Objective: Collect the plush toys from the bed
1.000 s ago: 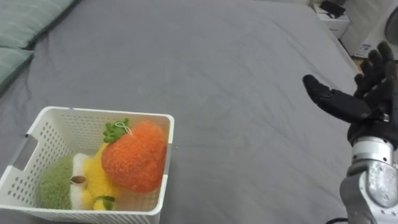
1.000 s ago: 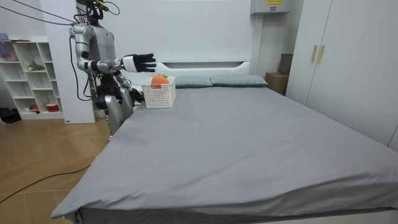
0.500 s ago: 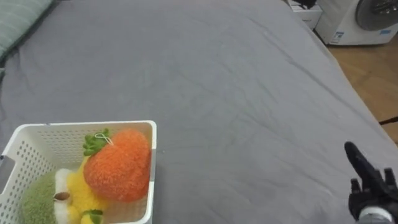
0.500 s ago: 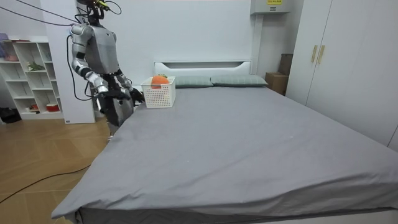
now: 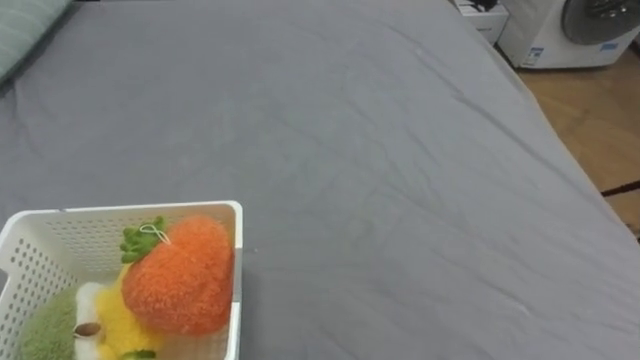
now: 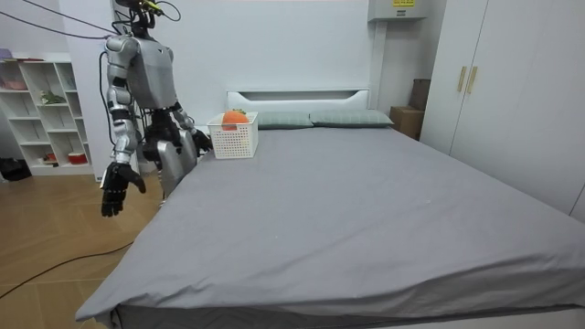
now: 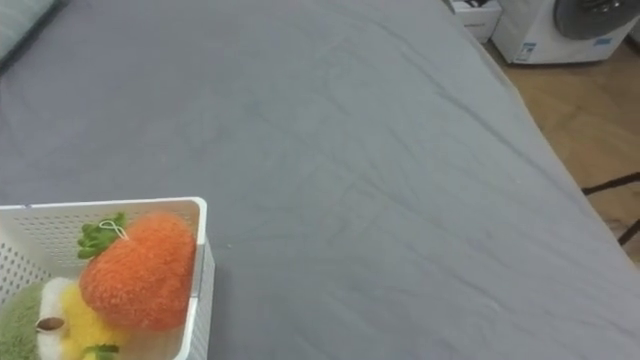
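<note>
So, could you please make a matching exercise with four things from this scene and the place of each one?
Things:
1 strawberry plush toy
2 white basket
3 right hand
4 washing machine

Places:
A directly on the grey bed
B hanging open at the robot's side
C on the wooden floor beyond the bed
D inside the basket, on top

Pairs: 1-D, 2-A, 3-B, 4-C

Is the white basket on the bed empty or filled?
Filled: an orange plush strawberry, a yellow toy and a green toy lie inside the basket.
</note>
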{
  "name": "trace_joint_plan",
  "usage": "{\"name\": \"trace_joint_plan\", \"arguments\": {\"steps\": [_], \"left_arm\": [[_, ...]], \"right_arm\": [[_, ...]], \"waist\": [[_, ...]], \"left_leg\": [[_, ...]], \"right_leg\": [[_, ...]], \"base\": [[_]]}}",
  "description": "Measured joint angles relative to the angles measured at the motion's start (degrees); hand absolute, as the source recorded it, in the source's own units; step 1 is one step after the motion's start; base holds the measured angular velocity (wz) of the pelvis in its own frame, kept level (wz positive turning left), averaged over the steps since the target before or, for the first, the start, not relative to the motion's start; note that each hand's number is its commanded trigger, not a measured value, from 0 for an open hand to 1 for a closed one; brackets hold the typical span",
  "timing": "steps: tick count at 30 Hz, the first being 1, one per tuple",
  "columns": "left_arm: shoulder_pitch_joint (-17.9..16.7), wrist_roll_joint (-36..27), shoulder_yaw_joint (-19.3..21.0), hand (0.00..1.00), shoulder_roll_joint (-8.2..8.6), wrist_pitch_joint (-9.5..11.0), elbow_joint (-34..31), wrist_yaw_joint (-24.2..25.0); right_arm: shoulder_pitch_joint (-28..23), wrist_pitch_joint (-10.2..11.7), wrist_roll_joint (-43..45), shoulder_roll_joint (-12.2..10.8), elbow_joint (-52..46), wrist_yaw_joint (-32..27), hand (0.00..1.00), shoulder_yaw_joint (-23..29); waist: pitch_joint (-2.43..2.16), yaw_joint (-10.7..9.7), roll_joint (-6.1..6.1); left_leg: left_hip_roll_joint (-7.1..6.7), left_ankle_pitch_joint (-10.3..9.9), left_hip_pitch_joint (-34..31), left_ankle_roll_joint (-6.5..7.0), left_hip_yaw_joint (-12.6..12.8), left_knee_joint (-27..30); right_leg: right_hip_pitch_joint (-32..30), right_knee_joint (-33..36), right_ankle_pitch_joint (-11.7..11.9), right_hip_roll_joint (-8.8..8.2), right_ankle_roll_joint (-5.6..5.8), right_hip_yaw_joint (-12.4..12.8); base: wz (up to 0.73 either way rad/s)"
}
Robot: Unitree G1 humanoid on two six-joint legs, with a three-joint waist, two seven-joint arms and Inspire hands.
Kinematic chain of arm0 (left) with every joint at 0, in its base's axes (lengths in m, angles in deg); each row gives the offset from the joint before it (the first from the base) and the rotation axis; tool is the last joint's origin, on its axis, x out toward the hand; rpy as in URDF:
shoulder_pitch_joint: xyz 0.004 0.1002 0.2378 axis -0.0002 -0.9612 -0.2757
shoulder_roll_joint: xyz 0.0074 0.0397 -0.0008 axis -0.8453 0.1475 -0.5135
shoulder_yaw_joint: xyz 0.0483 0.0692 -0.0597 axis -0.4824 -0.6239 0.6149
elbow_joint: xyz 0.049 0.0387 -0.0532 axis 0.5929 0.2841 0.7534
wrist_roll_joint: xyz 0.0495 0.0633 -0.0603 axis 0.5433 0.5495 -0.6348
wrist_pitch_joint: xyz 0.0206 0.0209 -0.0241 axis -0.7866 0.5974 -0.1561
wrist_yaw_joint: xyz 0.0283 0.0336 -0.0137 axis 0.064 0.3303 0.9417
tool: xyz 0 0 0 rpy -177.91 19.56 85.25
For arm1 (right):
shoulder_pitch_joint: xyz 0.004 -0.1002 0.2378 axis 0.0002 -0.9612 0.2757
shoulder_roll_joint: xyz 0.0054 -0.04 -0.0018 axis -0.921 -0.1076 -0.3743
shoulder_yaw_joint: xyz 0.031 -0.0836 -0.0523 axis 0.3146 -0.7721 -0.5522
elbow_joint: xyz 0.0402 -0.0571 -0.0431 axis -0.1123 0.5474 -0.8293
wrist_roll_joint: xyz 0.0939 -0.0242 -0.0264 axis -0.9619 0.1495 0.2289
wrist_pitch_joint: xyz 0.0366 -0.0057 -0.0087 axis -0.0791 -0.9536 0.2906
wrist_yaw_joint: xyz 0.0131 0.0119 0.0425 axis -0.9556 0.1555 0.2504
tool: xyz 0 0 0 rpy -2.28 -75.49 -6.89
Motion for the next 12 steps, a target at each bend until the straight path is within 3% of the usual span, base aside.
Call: {"name": "trace_joint_plan", "arguments": {"steps": [4,6,8,12], "left_arm": [[-0.2,0.1,2.7,0.0,0.47,0.0,-0.1,1.9],[-0.2,0.2,3.3,0.0,0.46,0.0,0.0,2.2],[0.1,1.3,3.4,0.0,0.48,-0.3,0.0,2.2],[0.3,2.7,2.9,0.0,0.49,-1.3,0.0,1.8]], "right_arm": [[0.4,-4.6,5.3,-0.2,9.9,7.5,0.0,-1.1],[0.4,-6.6,12.8,-0.2,11.6,10.8,0.0,-3.3],[0.6,-8.5,25.9,-0.1,12.5,13.5,0.0,-6.8],[3.0,-10.2,43.5,0.0,12.4,15.5,0.0,-10.7]], "waist": [[-0.16,0.3,0.28],[-0.19,0.5,0.27],[-0.15,1.7,0.43],[-0.11,2.1,0.5]], "left_leg": [[0.02,-0.3,0.9,-0.22,-0.4,-0.2],[0.05,-0.3,1.1,-0.27,-0.5,-0.5],[0.18,-0.4,1.3,-0.37,-0.1,-0.4],[0.22,-0.4,1.2,-0.37,0.0,-0.4]], "right_leg": [[1.3,-0.2,-0.4,-0.05,-0.04,-1.0],[1.5,-0.2,-0.5,-0.02,-0.07,-0.9],[1.2,-0.1,-0.5,0.12,-0.2,-0.9],[1.1,-0.2,-0.4,0.27,-0.23,-0.4]], "base": [[0.08],[0.02],[-0.12],[-0.02]]}}
